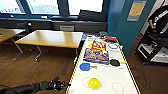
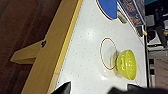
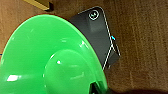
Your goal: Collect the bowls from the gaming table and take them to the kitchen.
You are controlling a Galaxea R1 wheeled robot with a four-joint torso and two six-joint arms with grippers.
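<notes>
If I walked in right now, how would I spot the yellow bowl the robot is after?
Find the long white table with yellow edge stripes beside the teal wall. At its near end, past the blue paddle, sits the yellow bowl, next to a red circle printed on the top. It is the only domed, see-through yellow thing there.

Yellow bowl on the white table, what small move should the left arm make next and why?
Probably reach the left gripper rightward over the table edge toward the yellow bowl. It sits on the gaming table, ungrasped, while the green bowl looms large at the right wrist.
</notes>
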